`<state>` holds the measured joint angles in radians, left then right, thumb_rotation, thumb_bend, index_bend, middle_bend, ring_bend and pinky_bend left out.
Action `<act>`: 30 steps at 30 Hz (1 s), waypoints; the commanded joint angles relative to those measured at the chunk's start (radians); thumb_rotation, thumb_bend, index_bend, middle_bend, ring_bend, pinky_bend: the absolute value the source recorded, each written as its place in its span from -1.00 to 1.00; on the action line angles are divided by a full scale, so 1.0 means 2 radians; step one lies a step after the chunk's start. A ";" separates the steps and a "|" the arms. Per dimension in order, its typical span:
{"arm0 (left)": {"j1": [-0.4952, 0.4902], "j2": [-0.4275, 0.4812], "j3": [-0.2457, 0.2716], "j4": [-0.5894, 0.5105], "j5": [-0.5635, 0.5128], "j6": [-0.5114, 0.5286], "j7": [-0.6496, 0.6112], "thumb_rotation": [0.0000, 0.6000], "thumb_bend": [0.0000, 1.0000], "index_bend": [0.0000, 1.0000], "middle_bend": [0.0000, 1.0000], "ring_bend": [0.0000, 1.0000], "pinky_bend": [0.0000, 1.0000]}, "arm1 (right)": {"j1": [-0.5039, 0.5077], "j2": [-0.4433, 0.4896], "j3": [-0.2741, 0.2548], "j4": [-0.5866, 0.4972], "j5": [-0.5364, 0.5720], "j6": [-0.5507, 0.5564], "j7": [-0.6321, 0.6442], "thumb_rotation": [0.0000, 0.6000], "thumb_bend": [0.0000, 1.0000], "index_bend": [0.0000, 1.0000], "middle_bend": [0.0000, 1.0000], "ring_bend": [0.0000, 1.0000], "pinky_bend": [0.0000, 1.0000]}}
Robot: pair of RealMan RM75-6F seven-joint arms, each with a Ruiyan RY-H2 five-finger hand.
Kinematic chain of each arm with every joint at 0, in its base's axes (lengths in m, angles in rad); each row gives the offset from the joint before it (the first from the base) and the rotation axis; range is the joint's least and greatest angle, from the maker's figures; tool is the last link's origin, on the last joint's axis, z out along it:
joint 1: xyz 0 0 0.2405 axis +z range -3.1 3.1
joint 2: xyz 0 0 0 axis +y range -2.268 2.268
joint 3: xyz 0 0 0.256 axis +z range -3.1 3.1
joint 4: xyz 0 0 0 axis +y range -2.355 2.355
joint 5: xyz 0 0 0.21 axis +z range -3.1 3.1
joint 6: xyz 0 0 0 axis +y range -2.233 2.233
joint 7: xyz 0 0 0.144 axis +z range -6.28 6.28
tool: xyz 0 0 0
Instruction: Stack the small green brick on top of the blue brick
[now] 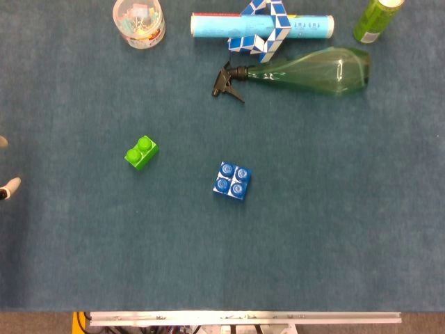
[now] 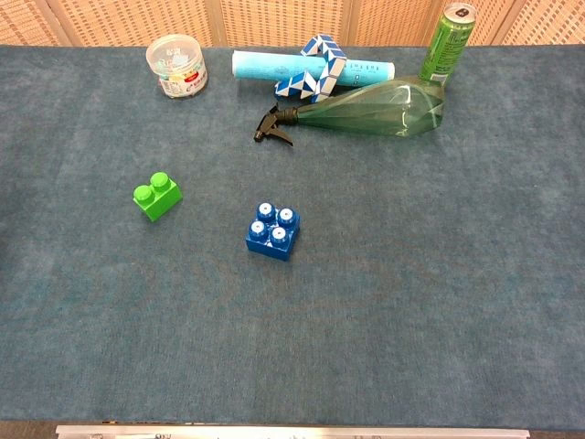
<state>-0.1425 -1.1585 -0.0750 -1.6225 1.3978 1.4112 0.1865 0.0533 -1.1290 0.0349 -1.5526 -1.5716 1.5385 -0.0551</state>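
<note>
The green brick [image 1: 141,152] sits untouched at ten o'clock from the blue brick [image 1: 231,181], well apart. Only fingertips of the left hand [image 1: 8,188] show at the edge, so I cannot tell its state; the right hand is unseen.

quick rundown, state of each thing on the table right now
green brick: on the cloth, studs up, unheld
blue brick: studs up, nothing stacked on it
spray bottle: lying on its side
can: upright
round tub: upright
left hand: only fingertips visible at the edge
</note>
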 commanded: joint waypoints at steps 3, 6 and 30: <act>-0.004 -0.004 -0.003 0.001 -0.006 -0.005 0.000 1.00 -1.00 -0.20 -0.36 -0.60 -0.36 | 0.001 0.001 0.001 -0.001 0.004 -0.004 -0.002 1.00 -0.76 -0.89 -0.82 -0.87 -0.49; -0.005 -0.005 -0.004 0.001 -0.008 -0.006 -0.002 1.00 -1.00 -0.20 -0.35 -0.60 -0.35 | 0.001 0.002 0.002 -0.003 0.005 -0.005 0.001 1.00 -0.76 -0.89 -0.82 -0.87 -0.49; -0.097 -0.010 0.008 -0.055 0.054 -0.126 -0.073 1.00 -1.00 -0.81 -0.94 -1.00 -0.84 | -0.022 0.022 0.011 0.001 0.002 0.041 0.061 1.00 -0.76 -0.89 -0.82 -0.87 -0.49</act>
<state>-0.3163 -1.1617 -0.0543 -1.7362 1.5158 1.1825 0.0167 0.0082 -1.0854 0.0568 -1.5506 -1.5684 1.6206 0.0672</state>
